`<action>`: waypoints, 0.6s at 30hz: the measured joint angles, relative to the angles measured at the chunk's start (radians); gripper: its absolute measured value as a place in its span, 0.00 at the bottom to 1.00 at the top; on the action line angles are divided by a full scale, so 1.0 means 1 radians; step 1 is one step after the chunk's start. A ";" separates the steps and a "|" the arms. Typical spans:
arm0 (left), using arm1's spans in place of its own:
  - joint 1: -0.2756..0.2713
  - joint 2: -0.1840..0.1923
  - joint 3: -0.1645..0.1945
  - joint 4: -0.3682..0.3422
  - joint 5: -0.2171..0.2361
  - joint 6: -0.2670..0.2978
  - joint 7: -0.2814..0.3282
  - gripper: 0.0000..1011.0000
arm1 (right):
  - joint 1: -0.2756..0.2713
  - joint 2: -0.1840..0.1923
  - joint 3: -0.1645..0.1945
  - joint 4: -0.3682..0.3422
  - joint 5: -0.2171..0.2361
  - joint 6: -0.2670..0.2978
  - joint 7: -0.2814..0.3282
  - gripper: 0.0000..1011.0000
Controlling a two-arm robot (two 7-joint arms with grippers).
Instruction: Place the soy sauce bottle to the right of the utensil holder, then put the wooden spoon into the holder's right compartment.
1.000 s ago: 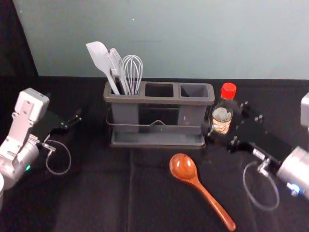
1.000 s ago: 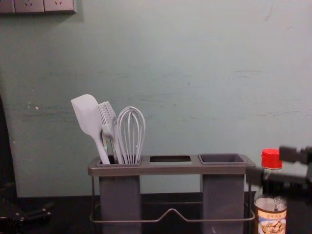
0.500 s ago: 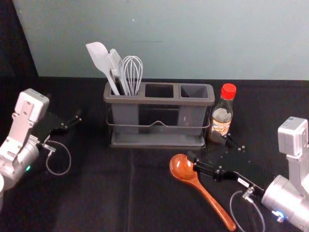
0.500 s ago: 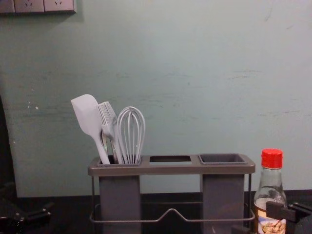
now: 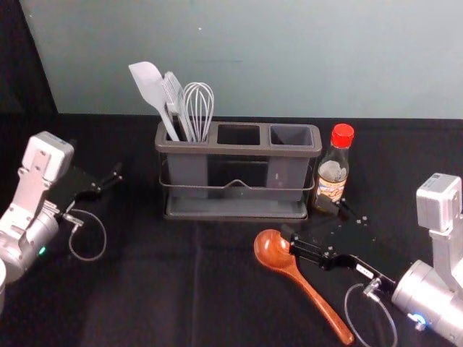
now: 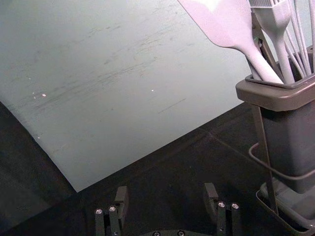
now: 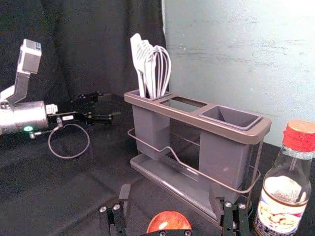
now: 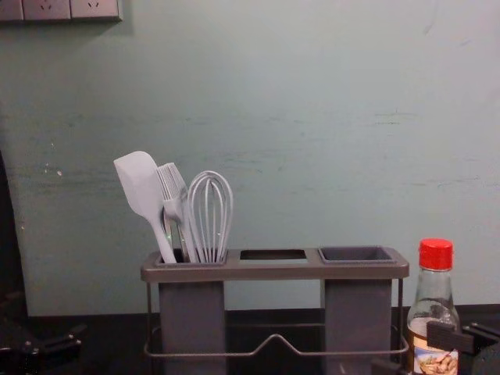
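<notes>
Wooden spoon (image 5: 311, 293) flat on table (image 5: 145, 296). L gripper (image 6: 166, 194) parked L, fingers spread. R gripper (image 7: 170, 199) by spoon bowl, fingers apart, nothing held; swing w/ far finger near soy btl (image 5: 333, 177) could tip it. Btl upright, just R of holder (image 5: 235, 150). L comp (image 8: 191, 312): spatula (image 8: 141, 183), brush (image 8: 173, 183), whisk (image 8: 210, 219); R comp (image 8: 358, 312) looks empty.
</notes>
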 joint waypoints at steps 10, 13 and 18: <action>0.000 0.000 0.000 0.000 0.000 0.000 0.000 0.99 | -0.010 0.002 -0.002 -0.015 -0.013 0.010 -0.015 0.99; 0.000 0.000 0.000 0.000 0.000 0.000 0.000 0.99 | -0.029 0.005 -0.001 -0.038 -0.015 0.018 -0.023 0.99; 0.000 0.000 0.000 0.000 0.000 0.000 0.000 0.99 | -0.048 0.016 -0.004 -0.079 -0.030 0.081 -0.049 0.99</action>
